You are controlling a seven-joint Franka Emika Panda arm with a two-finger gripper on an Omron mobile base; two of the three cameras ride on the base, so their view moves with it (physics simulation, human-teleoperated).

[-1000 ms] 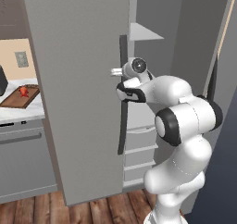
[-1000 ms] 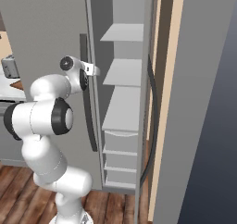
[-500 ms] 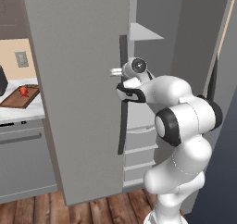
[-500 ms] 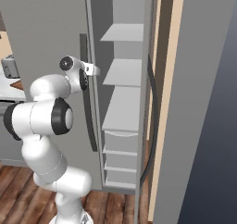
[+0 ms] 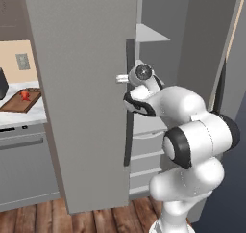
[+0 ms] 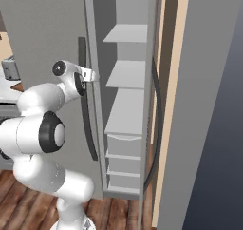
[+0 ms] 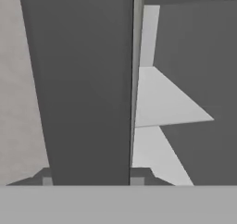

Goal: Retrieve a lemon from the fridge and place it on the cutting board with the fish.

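Observation:
The grey fridge (image 5: 81, 83) stands with its left door partly swung out. My gripper (image 5: 124, 78) (image 6: 91, 74) sits on that door's long dark vertical handle (image 5: 128, 145) (image 6: 88, 129) near its upper end. In the hand view the handle (image 7: 88, 89) runs up between the two fingertips (image 7: 46, 181), which press on both of its sides. Through the gap I see bare grey shelves (image 6: 126, 74) and drawers (image 6: 123, 146); the lemon is hidden. On the counter at the far left lies the wooden cutting board (image 5: 19, 102) with the red-orange fish (image 5: 25, 95) on it.
The fridge's right door (image 6: 204, 105) stands wide open beside me, its dark handle (image 6: 157, 129) facing away from the opening. A grey counter with drawer fronts (image 5: 24, 160) is left of the fridge. The floor (image 5: 96, 220) is wood planks.

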